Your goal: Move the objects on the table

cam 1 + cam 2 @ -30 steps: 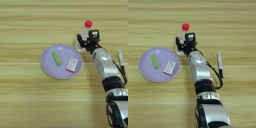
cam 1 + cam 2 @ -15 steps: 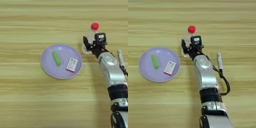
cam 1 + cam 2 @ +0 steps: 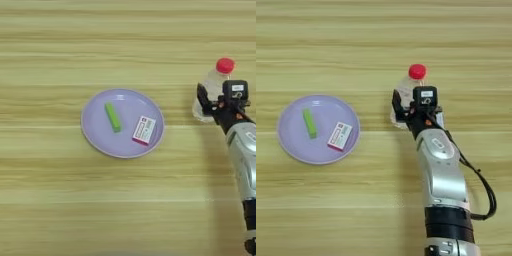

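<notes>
The silver forearm point(image 3: 443, 175) comes up from the near edge of the light wooden table point(image 3: 75, 200), right of centre, with a black cable looping along its right side. Its black two-fingered gripper point(image 3: 406, 111) is clamped around the lower body of the clear plastic bottle with a red cap point(image 3: 411, 85), which stands roughly upright, leaning slightly. Well apart to the left lies a round lilac plate point(image 3: 95, 135), near the table's middle. On it, a small green bar point(image 3: 113, 117) lies left of centre, and a small white card with a red strip point(image 3: 144, 130) lies toward the plate's right rim. Bare wood stretches wide toward the far edge and along the near-left corner.
</notes>
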### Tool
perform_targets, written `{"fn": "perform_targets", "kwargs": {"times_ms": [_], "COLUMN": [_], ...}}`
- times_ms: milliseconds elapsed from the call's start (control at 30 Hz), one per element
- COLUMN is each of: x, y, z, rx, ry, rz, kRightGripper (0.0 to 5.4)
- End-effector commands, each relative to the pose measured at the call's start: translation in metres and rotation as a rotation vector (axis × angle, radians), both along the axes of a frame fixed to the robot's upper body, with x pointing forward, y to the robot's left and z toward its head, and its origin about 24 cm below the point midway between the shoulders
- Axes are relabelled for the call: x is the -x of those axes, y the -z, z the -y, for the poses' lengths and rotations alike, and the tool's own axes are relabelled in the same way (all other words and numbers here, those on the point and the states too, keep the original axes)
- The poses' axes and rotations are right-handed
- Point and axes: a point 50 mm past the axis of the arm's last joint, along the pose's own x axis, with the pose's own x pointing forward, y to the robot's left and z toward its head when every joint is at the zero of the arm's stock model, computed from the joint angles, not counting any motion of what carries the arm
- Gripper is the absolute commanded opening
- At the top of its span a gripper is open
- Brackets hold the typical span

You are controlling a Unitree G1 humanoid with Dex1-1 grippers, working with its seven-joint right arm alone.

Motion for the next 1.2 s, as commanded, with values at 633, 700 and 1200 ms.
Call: {"fn": "perform_targets", "kwargs": {"times_ms": [633,700,1200], "x": [0.007,0.010,0.040], "y": [-0.009,-0.008,0.004], "z": [-0.007,-0.006,-0.017], "rx": [0.000,-0.006,-0.078], "ry": [0.003,0.009,0.027], "rz": [0.056,0.051,-0.015], "kRightGripper": [5.37,5.37,5.37]}}
